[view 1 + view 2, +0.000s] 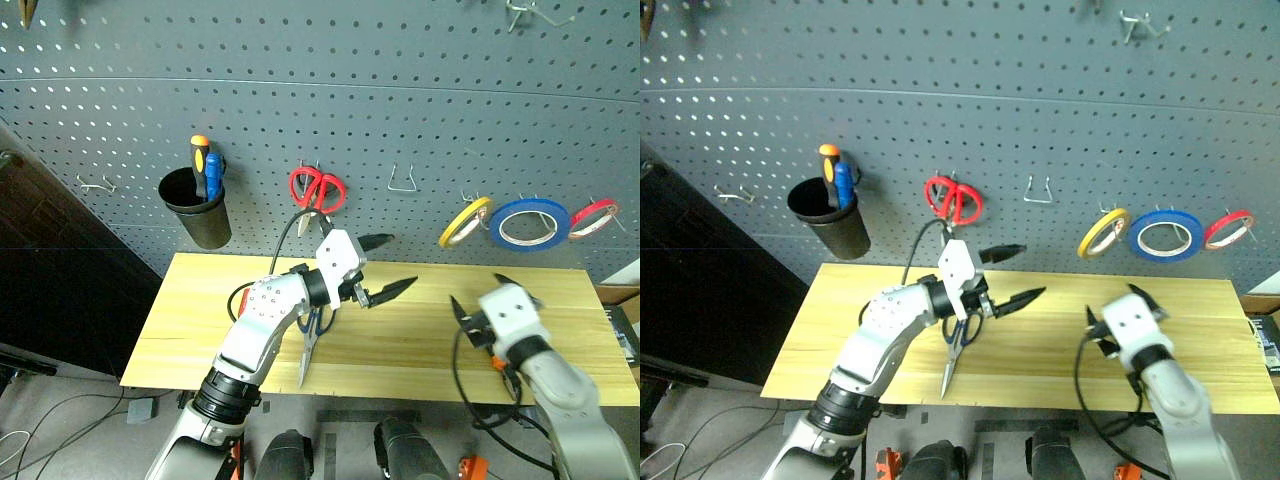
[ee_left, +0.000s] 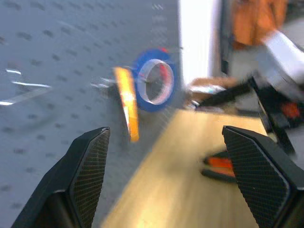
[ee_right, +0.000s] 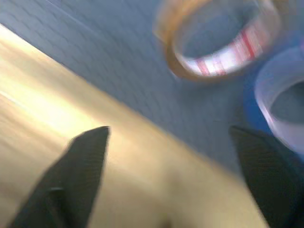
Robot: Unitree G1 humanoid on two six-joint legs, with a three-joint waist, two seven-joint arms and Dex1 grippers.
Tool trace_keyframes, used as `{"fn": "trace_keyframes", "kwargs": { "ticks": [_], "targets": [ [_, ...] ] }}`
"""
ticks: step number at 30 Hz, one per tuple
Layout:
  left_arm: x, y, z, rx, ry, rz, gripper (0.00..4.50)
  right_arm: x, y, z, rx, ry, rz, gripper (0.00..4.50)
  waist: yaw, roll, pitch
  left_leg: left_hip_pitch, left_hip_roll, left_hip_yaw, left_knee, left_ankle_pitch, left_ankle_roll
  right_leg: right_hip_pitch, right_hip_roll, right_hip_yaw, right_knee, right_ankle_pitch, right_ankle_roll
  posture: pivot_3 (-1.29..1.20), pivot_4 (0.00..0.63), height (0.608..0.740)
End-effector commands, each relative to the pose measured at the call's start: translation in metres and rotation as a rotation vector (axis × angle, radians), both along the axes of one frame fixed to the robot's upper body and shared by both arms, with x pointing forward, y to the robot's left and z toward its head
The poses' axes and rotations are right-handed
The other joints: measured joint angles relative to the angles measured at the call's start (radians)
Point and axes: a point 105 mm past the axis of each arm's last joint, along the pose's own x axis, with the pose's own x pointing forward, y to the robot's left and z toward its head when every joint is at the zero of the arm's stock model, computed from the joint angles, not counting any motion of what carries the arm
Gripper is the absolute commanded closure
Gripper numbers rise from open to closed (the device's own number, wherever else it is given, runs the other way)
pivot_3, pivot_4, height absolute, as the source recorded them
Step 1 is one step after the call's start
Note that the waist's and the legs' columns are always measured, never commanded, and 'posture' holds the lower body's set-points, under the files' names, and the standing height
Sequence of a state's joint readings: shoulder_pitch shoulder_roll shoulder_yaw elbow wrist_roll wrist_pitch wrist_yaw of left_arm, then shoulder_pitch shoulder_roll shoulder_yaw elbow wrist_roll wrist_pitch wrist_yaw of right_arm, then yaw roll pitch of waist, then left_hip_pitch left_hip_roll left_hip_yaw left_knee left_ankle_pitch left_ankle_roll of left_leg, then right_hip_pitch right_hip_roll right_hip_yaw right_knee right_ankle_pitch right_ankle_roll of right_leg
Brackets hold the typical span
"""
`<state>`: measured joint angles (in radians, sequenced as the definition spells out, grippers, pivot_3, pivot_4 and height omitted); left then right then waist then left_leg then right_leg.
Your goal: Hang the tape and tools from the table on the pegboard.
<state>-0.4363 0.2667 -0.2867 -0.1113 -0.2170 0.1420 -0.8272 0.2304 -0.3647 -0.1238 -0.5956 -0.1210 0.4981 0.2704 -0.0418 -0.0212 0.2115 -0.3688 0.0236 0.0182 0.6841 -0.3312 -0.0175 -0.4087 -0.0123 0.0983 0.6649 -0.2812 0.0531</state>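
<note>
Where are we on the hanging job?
Done: the yellow tape hangs on the pegboard. In hand: nothing; left gripper and right gripper are open, empty. Left: blue-handled scissors on the table, orange-handled pliers too.

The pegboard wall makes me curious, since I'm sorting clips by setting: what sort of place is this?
Probably a workshop or tool bench: a pegboard with hooks holding tape rings and red scissors, above a wooden table.

tape [image 1: 465, 221] on pegboard [image 1: 420, 110] — right of hook [image 1: 402, 179] | scissors [image 1: 958, 340] on table [image 1: 410, 340]
</note>
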Motion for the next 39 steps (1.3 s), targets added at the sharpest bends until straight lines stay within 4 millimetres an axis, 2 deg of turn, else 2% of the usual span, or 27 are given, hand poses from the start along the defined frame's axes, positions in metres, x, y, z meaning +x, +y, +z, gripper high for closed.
{"fn": "trace_keyframes", "kwargs": {
  "ticks": [1, 4, 8, 13, 20, 27, 32, 35, 38, 39],
  "targets": [
    [-0.011, 0.002, -0.01, 0.085, -0.034, -0.078, 0.47, -0.025, -0.044, -0.029, 0.122, 0.221, -0.259, 0.02, -0.002, 0.001, -0.001, 0.001, 0.0, -0.001, 0.0, 0.0, 0.0, 0.001, 0.0, 0.0, 0.0, 0.0, 0.0, -0.07, 0.199, 0.74],
    [-0.011, 0.003, -0.014, 0.114, -0.033, -0.101, 0.47, -0.031, -0.051, -0.05, 0.185, 0.364, -0.28, 0.02, -0.01, 0.001, -0.001, 0.002, 0.0, -0.001, 0.0, 0.0, 0.001, 0.002, 0.0, -0.001, 0.001, 0.0, -0.001, -0.08, 0.198, 0.74],
    [-0.013, 0.0, -0.015, 0.131, -0.041, -0.132, 0.47, -0.025, -0.056, -0.07, 0.244, 0.468, -0.298, 0.02, -0.019, 0.001, -0.001, 0.003, 0.0, -0.002, 0.004, 0.0, 0.002, 0.004, 0.006, 0.0, 0.002, 0.001, -0.001, -0.08, 0.201, 0.74],
    [-0.014, -0.001, -0.016, 0.137, -0.04, -0.142, 0.47, -0.01, -0.053, -0.08, 0.25, 0.508, -0.246, 0.02, -0.018, 0.002, -0.001, 0.001, 0.0, -0.004, 0.008, -0.001, 0.002, 0.004, 0.008, -0.001, 0.003, 0.001, -0.001, -0.07, 0.201, 0.74],
    [-0.014, 0.002, -0.018, 0.149, -0.035, -0.138, 0.47, 0.01, -0.069, -0.095, 0.234, 0.541, -0.253, 0.02, -0.016, 0.002, -0.001, -0.001, 0.0, -0.005, 0.01, -0.001, 0.003, 0.004, 0.007, -0.002, 0.004, 0.001, -0.001, -0.06, 0.204, 0.74],
    [-0.014, 0.001, -0.02, 0.153, -0.032, -0.138, 0.47, 0.031, -0.073, -0.11, 0.319, 0.577, -0.274, 0.02, -0.018, 0.002, -0.001, 0.0, 0.0, -0.005, 0.012, -0.001, 0.003, 0.003, 0.007, -0.001, 0.009, 0.001, -0.001, -0.06, 0.204, 0.74],
    [-0.013, 0.002, -0.019, 0.154, -0.03, -0.132, 0.47, 0.038, -0.078, -0.119, 0.364, 0.635, -0.294, 0.02, -0.018, 0.002, -0.001, 0.001, 0.0, -0.005, 0.013, -0.001, 0.003, 0.003, 0.008, -0.001, 0.01, 0.001, -0.001, -0.05, 0.203, 0.74],
    [-0.012, 0.008, -0.022, 0.16, -0.024, -0.116, 0.47, 0.035, -0.078, -0.124, 0.391, 0.675, -0.31, 0.64, -0.018, 0.002, -0.001, 0.001, 0.0, -0.005, 0.013, -0.001, 0.003, 0.003, 0.007, -0.001, 0.01, 0.001, -0.001, -0.05, 0.205, 0.74],
    [-0.011, 0.014, -0.024, 0.161, -0.012, -0.097, 0.47, 0.031, -0.075, -0.128, 0.407, 0.706, -0.305, 1.55, -0.017, 0.002, -0.001, 0.001, 0.0, -0.005, 0.013, -0.001, 0.003, 0.003, 0.007, -0.001, 0.01, 0.001, -0.001, -0.05, 0.208, 0.74],
    [-0.011, 0.015, -0.024, 0.161, -0.012, -0.094, 0.47, 0.03, -0.074, -0.128, 0.412, 0.71, -0.306, 1.56, -0.017, 0.002, -0.001, 0.001, 0.0, -0.005, 0.013, -0.001, 0.003, 0.003, 0.007, -0.001, 0.01, 0.001, -0.001, -0.05, 0.208, 0.74]
  ]
}}
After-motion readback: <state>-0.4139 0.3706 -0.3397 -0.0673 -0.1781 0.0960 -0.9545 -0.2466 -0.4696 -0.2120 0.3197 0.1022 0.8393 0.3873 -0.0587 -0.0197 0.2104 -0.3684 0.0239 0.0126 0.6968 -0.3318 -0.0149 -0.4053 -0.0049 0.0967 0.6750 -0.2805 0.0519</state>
